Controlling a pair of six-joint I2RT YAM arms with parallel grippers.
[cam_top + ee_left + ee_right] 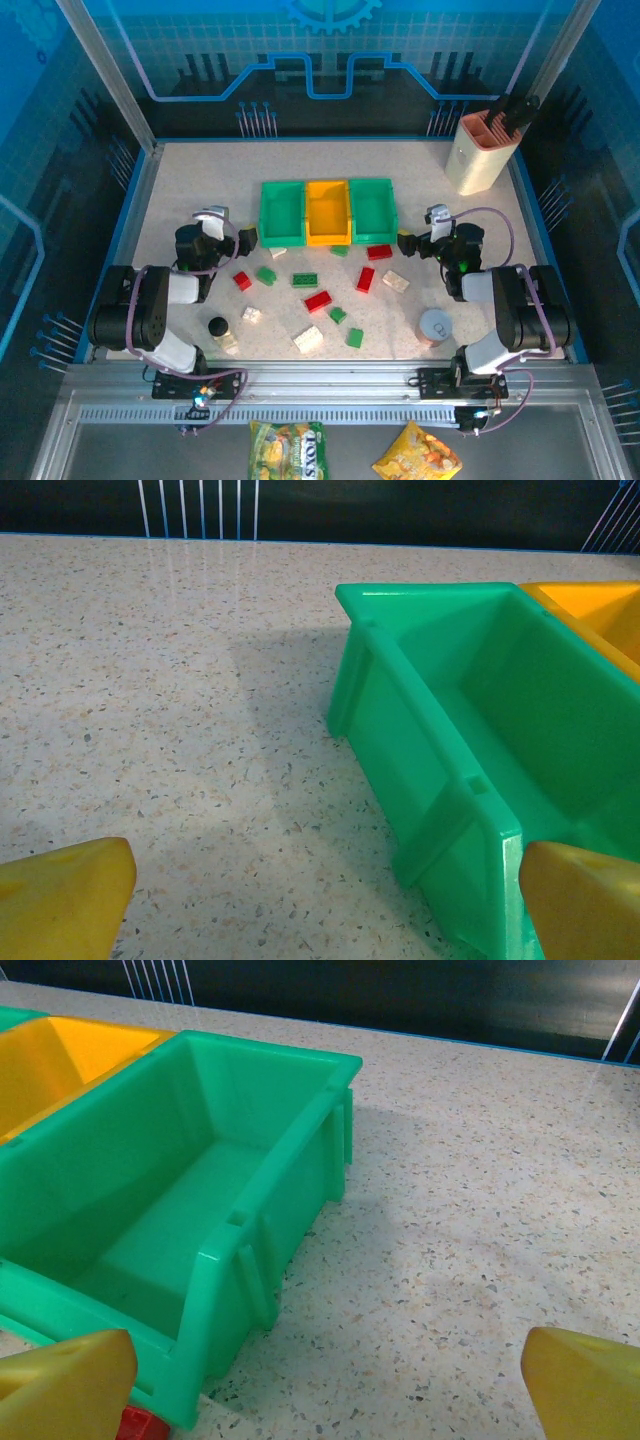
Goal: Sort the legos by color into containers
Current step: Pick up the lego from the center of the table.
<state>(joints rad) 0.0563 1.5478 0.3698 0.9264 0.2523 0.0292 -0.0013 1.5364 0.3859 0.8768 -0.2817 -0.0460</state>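
Note:
Three containers stand side by side at the table's middle back: a green bin (pixel 281 212), an orange-yellow bin (pixel 327 210) and a second green bin (pixel 372 208). All look empty. In front of them lie several loose legos, among them a red brick (pixel 317 300), a green brick (pixel 304 279) and a cream brick (pixel 308 340). My left gripper (pixel 243 238) sits open just left of the left green bin (pixel 400 730), nothing between its yellow fingers (pixel 60 900). My right gripper (pixel 408 243) is open beside the right green bin (pixel 290 1190), near a red brick (pixel 140 1425).
A black-capped jar (pixel 217 326) stands among the bricks at front left, a round tin can (pixel 436 326) at front right. A tall beige holder (pixel 480 150) occupies the back right corner. Two snack bags (pixel 288 450) lie off the table in front.

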